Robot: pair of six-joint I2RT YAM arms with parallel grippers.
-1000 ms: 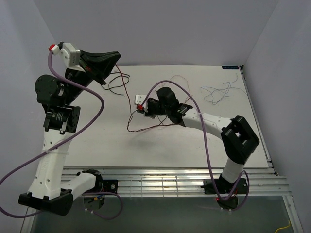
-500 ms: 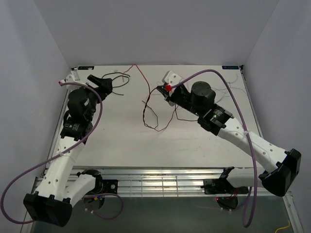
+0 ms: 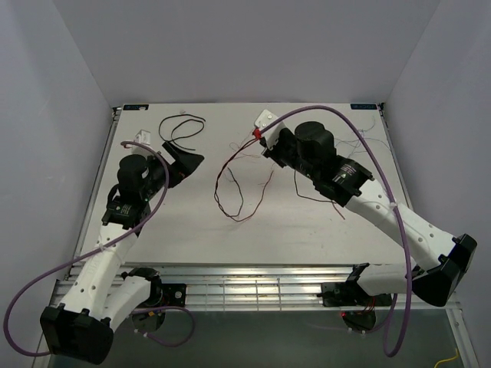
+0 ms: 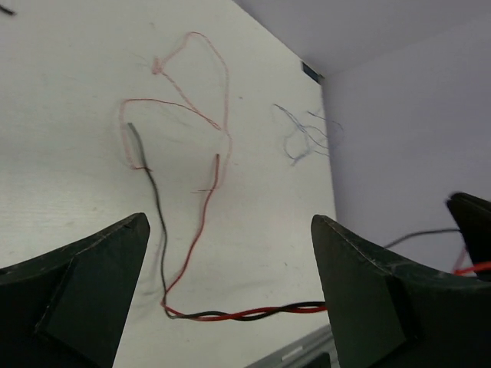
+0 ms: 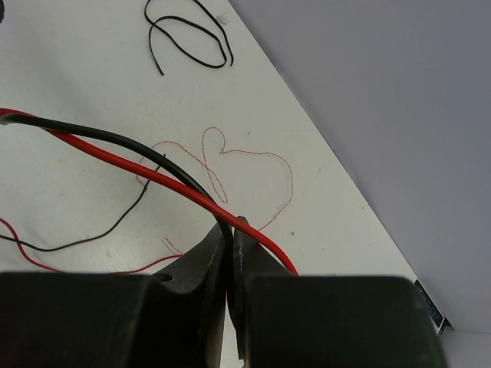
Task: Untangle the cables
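My right gripper hovers over the back middle of the table. In its wrist view the right gripper is shut on a black cable, and a red cable runs over one fingertip. Both trail down twisted together to a loop on the table. My left gripper is open and holds nothing; in its wrist view the left gripper has the twisted pair lying beyond its fingers. Another black cable lies coiled at the back left. A pale pink cable and a blue-grey cable lie beyond.
Walls close the table in on the left, back and right. The metal rail with the arm bases runs along the near edge. The right arm's purple hose arcs above the table's right half.
My left gripper has opened and let go of the black cable, which now lies at the back left, and has come down toward the table. My right gripper has carried the red-black pair toward the back.
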